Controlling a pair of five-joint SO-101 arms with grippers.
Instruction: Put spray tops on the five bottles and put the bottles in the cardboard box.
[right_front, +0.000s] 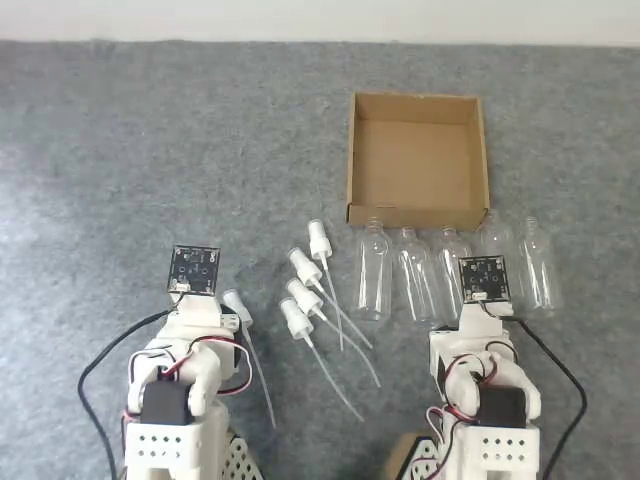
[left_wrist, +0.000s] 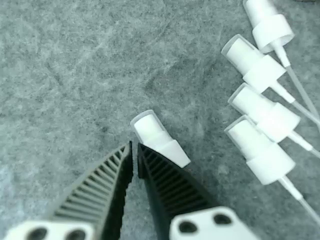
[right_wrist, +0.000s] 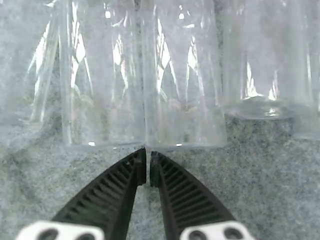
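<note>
Clear plastic bottles (right_front: 373, 275), uncapped, in a row beside brown cardboard box (right_front: 416, 215).
Left gripper (left_wrist: 134, 146) and right gripper (right_wrist: 148, 152): jaws nearly together, empty; white spray tops (right_front: 305, 297) lie loose.

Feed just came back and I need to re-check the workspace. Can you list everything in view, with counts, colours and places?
Cardboard box: one, brown, open and empty, far side of the table.
Bottles: five, clear, no tops on, in a row on the near side of the box.
Spray tops: five, white with thin tubes; four clustered left of the bottles, one apart, further left.
Table covering: one, grey, felt-like.
Left claw: one, black, shut, empty, beside the lone spray top.
Right claw: one, black, shut, empty, at the bottles' bases.
</note>
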